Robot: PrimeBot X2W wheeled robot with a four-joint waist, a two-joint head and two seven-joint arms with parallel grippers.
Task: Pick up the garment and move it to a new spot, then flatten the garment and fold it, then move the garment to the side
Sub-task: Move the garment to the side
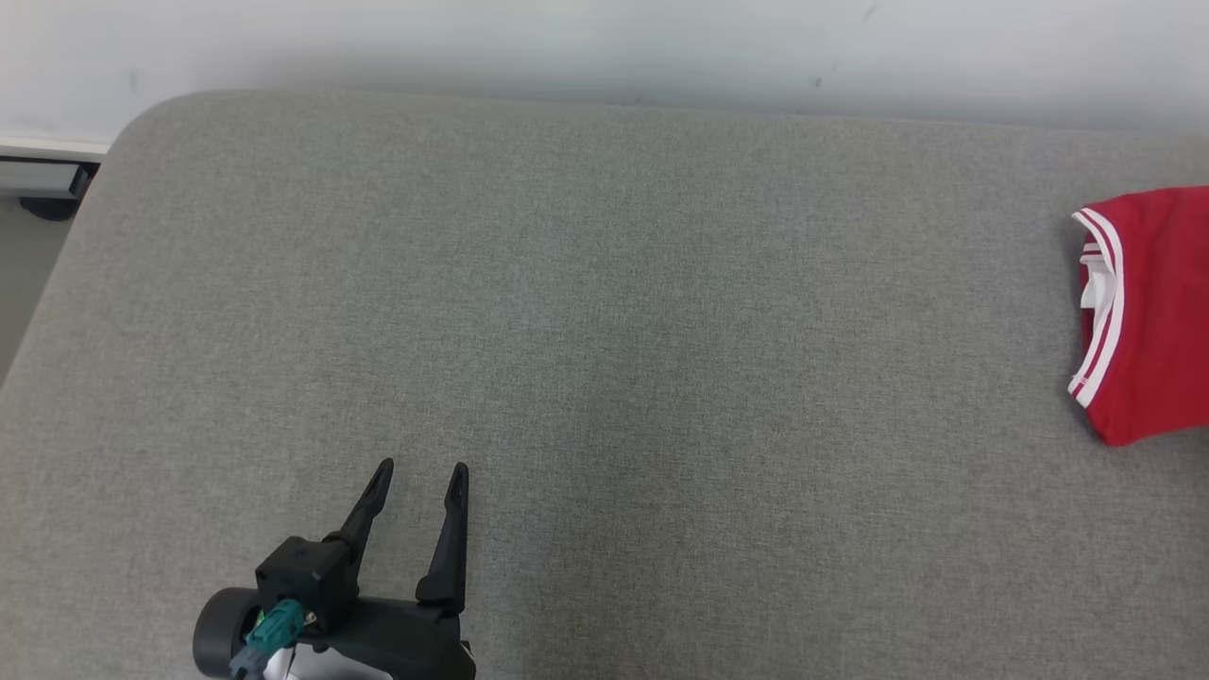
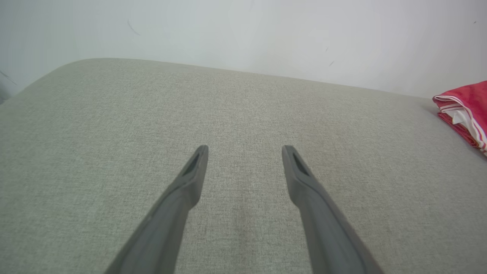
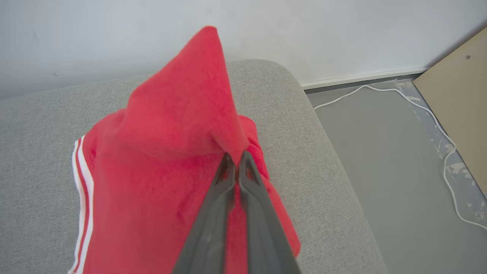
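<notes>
Room: pale wall (image 1: 604, 47) behind the work area; in the right wrist view, grey floor (image 3: 380, 160) with a white cable (image 3: 445, 163) trailing across it and a tan board (image 3: 456, 95) leaning at the edge.
Surface: tabletop (image 1: 604, 331) covered in grey woven fabric, with rounded corners, its far edge against the wall.
Surface condition: the wide middle stretch is plain fabric with faint creases.
Garment: red garment (image 1: 1152, 312) with white stripes along a trimmed edge, lying at the right end of the tabletop, close to the rounded far-right corner.
Garment shape: bundled in layers; the striped edge faces the centre of the tabletop, with a white inner patch visible at that edge (image 2: 466, 106).
Right jaws: clenched on a fold of the garment (image 3: 159, 160); the red cloth rises in a peak at the tips, and the rest lies on the tabletop below.
Left jaws: released, the two dark fingers (image 2: 182, 198) spread wide above bare fabric.
Left jaws position: near the front-left of the tabletop, well apart from the garment and touching nothing.
</notes>
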